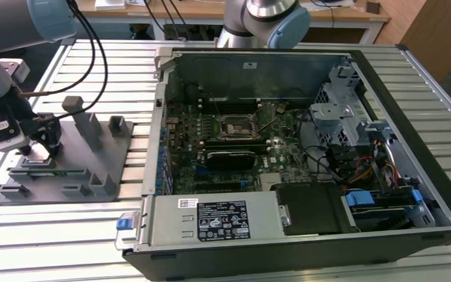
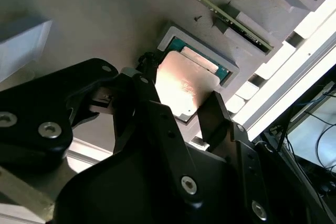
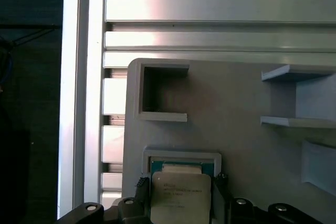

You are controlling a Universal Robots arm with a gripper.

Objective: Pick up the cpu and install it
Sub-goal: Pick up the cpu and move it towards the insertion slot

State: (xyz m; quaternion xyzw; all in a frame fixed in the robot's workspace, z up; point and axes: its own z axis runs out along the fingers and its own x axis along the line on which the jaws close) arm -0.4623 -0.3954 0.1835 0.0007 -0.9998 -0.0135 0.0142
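Soft, even light falls from overhead in the exterior view: the slatted table (image 1: 61, 235) looks pale and bright, while the floor of the open computer case (image 1: 249, 73) lies in dim shadow. In the first wrist view the slats carry white glare bands, and the grey fixture (image 3: 236, 103) shows soft shadows inside its pockets. In the second wrist view the cpu (image 2: 184, 85) flares warm white with reflected light, against the gripper (image 2: 178, 98), a nearly black mass.

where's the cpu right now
The cpu is at the exterior view's left, between the fingers of the pincer, in its pocket in the grey fixture beside the computer case.
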